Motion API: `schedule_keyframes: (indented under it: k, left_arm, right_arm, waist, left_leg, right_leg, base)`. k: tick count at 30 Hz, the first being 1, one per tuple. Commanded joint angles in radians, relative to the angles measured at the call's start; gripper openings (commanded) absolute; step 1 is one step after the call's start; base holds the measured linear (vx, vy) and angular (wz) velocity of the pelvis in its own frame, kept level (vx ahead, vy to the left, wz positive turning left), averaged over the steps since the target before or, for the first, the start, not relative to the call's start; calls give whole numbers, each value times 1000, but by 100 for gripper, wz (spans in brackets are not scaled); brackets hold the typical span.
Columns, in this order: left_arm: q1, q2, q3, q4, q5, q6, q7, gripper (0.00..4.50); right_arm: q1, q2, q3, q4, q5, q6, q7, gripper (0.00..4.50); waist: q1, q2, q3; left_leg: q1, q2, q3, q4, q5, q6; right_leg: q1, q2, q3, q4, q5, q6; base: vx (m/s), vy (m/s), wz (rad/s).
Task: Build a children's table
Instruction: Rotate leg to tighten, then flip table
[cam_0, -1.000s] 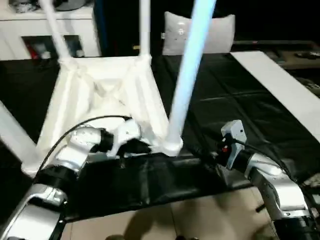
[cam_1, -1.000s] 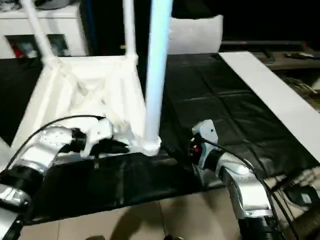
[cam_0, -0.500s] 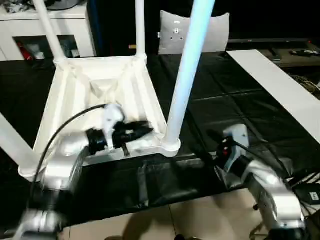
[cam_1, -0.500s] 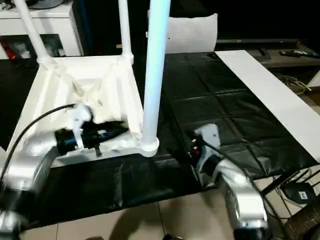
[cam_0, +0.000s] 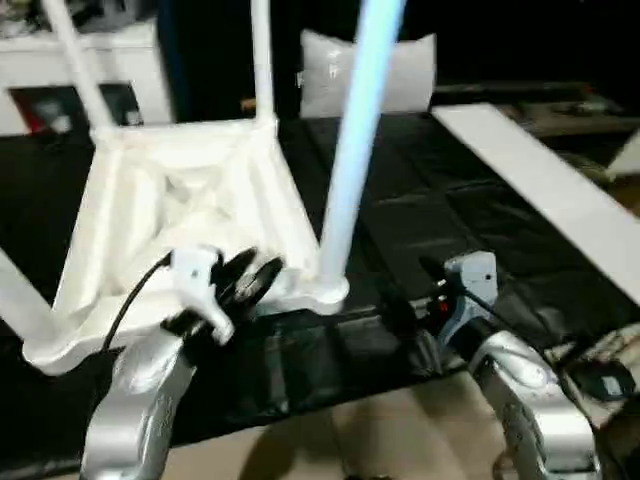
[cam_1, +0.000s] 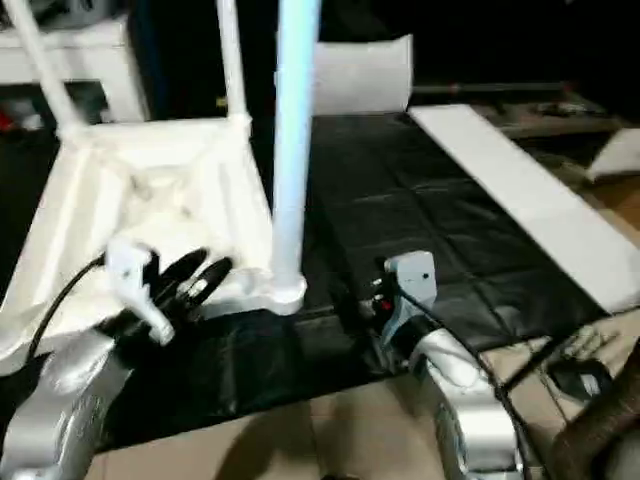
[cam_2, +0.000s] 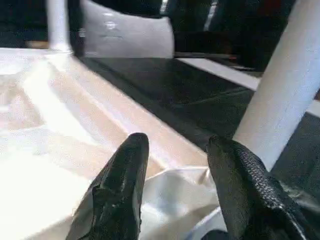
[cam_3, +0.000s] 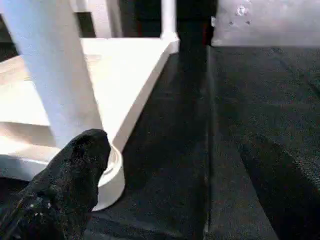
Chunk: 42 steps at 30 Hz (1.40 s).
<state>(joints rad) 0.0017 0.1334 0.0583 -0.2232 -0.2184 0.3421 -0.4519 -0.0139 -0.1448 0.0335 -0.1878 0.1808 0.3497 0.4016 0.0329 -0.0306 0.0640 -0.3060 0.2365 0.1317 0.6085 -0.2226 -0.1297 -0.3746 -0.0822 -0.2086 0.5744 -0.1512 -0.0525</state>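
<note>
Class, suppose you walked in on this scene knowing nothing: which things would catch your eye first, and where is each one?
First, the white tabletop lying upside down on the black mat, with white legs standing up from its corners; the nearest leg rises tall mid-picture. Next, the two silver arms at the near edge: the left gripper open over the tabletop's near rim, the right gripper low on the mat beside that leg's foot.

Black creased sheet (cam_0: 440, 215) spread across the work surface, reaching from centre out to 3 o'clock. Long white board (cam_0: 540, 185) laid slantwise over its edge, from 1 toward 4 o'clock. Pale cushion-like object (cam_0: 385, 75) stood at 12 o'clock. White cabinet (cam_0: 60, 70) sat at 11 o'clock. Beige tiled floor (cam_0: 400, 430) showed at 6 o'clock.
</note>
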Motion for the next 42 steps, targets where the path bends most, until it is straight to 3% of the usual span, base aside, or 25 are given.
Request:
schedule_keyframes:
  k: [1, 2, 3, 4, 5, 6, 7, 8, 9, 10, 11, 13, 14, 16, 19, 21, 24, 27, 30, 33, 34, 35, 37, 39, 42]
  left_arm:
    - [5, 11, -12, -35, 29, 1, 23, 219]
    - [12, 7, -10, -41, 19, 12, 23, 219]
    - [20, 10, -13, -50, 15, 17, 21, 219]
    - [29, 8, -11, -58, 5, 29, 24, 236]
    - [48, 2, -5, -71, -14, 29, 29, 246]
    - [52, -2, -2, -74, -17, 30, 35, 253]
    - [57, -7, 0, -78, -17, 31, 46, 256]
    - [60, -10, 1, -81, -12, 28, 57, 265]
    - [63, -10, 2, -83, -9, 23, 62, 280]
    - [68, -7, 4, -84, -4, -2, 61, 291]
    - [68, -7, 4, -84, -4, -2, 61, 296]
    - [72, 1, 3, -86, -1, -12, 60, 301]
    - [80, 15, 4, -86, 13, -24, 63, 317]
    - [89, 16, 15, -88, 15, -29, 68, 332]
    - [115, 27, 21, -103, -5, -25, 50, 351]
    - [134, 47, 11, -113, -15, -17, 21, 369]
    - [187, 128, 6, -139, -75, -17, -106, 394]
    - [206, 199, 31, -112, -93, -17, -180, 410]
    - [209, 267, 84, -23, -84, -59, -239, 432]
    - [186, 329, 168, 138, -90, -124, -272, 448]
    - [191, 341, 170, 148, -87, -125, -266, 448]
    - [198, 350, 172, 151, -72, -119, -242, 448]
    - [205, 351, 176, 149, -58, -111, -206, 448]
    - [208, 345, 182, 147, -58, -104, -186, 448]
    - [195, 288, 174, 110, -42, -78, -106, 448]
  right_arm:
    - [6, -18, 25, -2, -38, 1, 1, 450]
    - [9, -21, 31, 2, -42, -7, 7, 450]
    - [11, -21, 34, 3, -40, -11, 10, 450]
    - [13, -20, 35, 3, -38, -13, 10, 450]
    - [16, -25, 40, 2, -34, -27, 22, 450]
    - [17, -19, 31, -1, -22, -29, 22, 450]
    - [18, -14, 21, -3, -6, -33, 23, 450]
    - [18, -15, 15, -7, 8, -35, 28, 450]
    - [19, -17, 16, -9, 12, -36, 30, 450]
    - [22, -27, 17, -17, 24, -42, 51, 450]
    - [22, -27, 17, -17, 24, -42, 51, 450]
    - [26, -33, 12, -24, 37, -43, 67, 450]
    - [32, -51, 8, -31, 66, -12, 98, 450]
    - [42, -75, 8, -47, 104, 20, 148, 450]
    - [59, -120, 10, -65, 123, 46, 192, 450]
    - [62, -151, 11, -64, 131, 30, 229, 450]
    - [58, -204, 0, -88, 203, 37, 344, 450]
    - [41, -216, 7, -112, 252, 63, 393, 450]
    - [14, -218, 23, -121, 265, 97, 402, 450]
    - [-45, -205, 53, -62, 250, 76, 415, 450]
    - [-61, -199, 59, -46, 252, 73, 420, 450]
    - [-86, -185, 66, -20, 251, 64, 422, 450]
    - [-123, -164, 72, 18, 246, 58, 415, 450]
    - [-147, -152, 76, 44, 241, 55, 410, 450]
    - [-217, -113, 90, 125, 217, 9, 408, 450]
  waist:
    - [-8, 34, -32]
    - [26, 40, -43]
    - [52, 54, -50]
    - [-1, -2, -41]
    - [18, 22, -29]
    - [27, -4, -46]
    - [79, -16, -48]
    - [96, -11, -39]
    - [123, -15, -50]
    - [147, -2, -53]
    - [161, -3, -54]
    - [162, 4, -56]
    - [138, 17, -70]
    - [124, 33, -82]
    - [104, 27, -75]
    - [82, 14, -61]
    - [63, -2, -43]
    - [50, -4, -42]
    - [51, -11, -45]
    - [51, -4, -45]
    - [52, -21, -50]
    - [57, -7, -48]
    - [59, -4, -52]
    - [63, -3, -53]
    - [69, -5, -64]
  left_leg:
    - [-26, -42, -8, -10, -436, 36]
    - [-175, 62, -121, -183, -703, 18]
    - [-111, 43, -128, -195, -640, 39]
    - [-45, 34, -183, -122, -523, 128]
    - [-93, -32, -152, -86, -489, 83]
    - [-19, -81, -33, 80, -283, 95]
    - [-104, -74, -15, 65, -43, 142]
    - [-82, -51, -10, 44, 9, 122]
    - [-76, -21, -9, 11, -11, 129]
    - [-101, -25, -22, 17, 3, 157]
    - [-89, -22, -18, 18, 5, 166]
    - [-97, -8, -19, -19, 47, 168]
    - [-62, 8, -14, -57, 49, 168]
    - [-35, 44, -36, -66, 5, 139]
    - [-48, 28, -23, -81, -89, 82]
    - [-54, 12, -10, -97, -251, 40]
    - [-39, 0, -5, -101, -388, 31]
    - [-34, -5, -8, -98, -379, 35]
    - [-28, -5, -4, -102, -328, 46]
    - [-24, -7, -5, -103, -335, 42]
    - [-25, -2, -6, -105, -329, 41]
    - [-22, 2, -9, -108, -334, 37]
    - [-24, 10, -7, -113, -316, 32]
    - [-18, 12, -3, -112, -333, 17]
    - [-23, 12, 1, -108, -266, 10]
  right_leg:
    - [38, -66, -96, -210, -898, 202]
    - [141, -25, 82, 150, -362, 19]
    - [74, 20, 106, 171, -347, -13]
    - [29, -42, 145, 72, -411, -141]
    - [46, -71, 123, -13, -556, -249]
    - [-8, -100, 126, -102, -688, -330]
    - [75, -121, 188, -76, -623, -235]
    - [45, -135, 189, -80, -670, -126]
    - [61, -162, 215, -70, -675, 0]
    - [78, -185, 231, -63, -634, 29]
    - [66, -191, 239, -71, -616, 25]
    - [75, -147, 202, -49, -466, -52]
    - [52, -56, 153, -3, -231, -94]
    - [42, -44, 150, 15, -84, -107]
    - [56, -56, 157, 4, -23, -116]
    - [61, -65, 163, -21, -214, -83]
    - [44, -78, 171, -71, -562, -8]
    - [38, -82, 172, -91, -680, 35]
    - [34, -75, 173, -89, -628, 24]
    - [29, -71, 171, -83, -593, 8]
    - [33, -74, 172, -78, -562, -1]
    - [29, -75, 175, -72, -543, -14]
    - [31, -73, 180, -53, -407, -69]
    - [25, -70, 182, -47, -350, -90]
    - [37, -73, 184, -30, -215, -122]
  base:
    - [77, -9, 28]
    - [77, -9, 28]
    - [91, -57, 62]
    - [52, -169, 71]
    - [52, -169, 71]
    - [-28, -154, 49]
    - [-21, -110, 22]
    - [-21, -110, 22]
    - [27, -79, -6]
    - [0, 0, 0]
    - [0, 0, 0]
    - [9, 36, -3]
    - [17, 72, -6]
    - [19, 104, -7]
    - [-2, 95, -8]
    - [-37, 65, -11]
    - [-39, 22, -9]
    - [0, 0, 0]
    - [0, 0, 0]
    - [0, 0, 0]
    - [0, 0, 0]
    - [0, 0, 0]
    - [0, 0, 0]
    - [0, 0, 0]
    - [0, 0, 0]
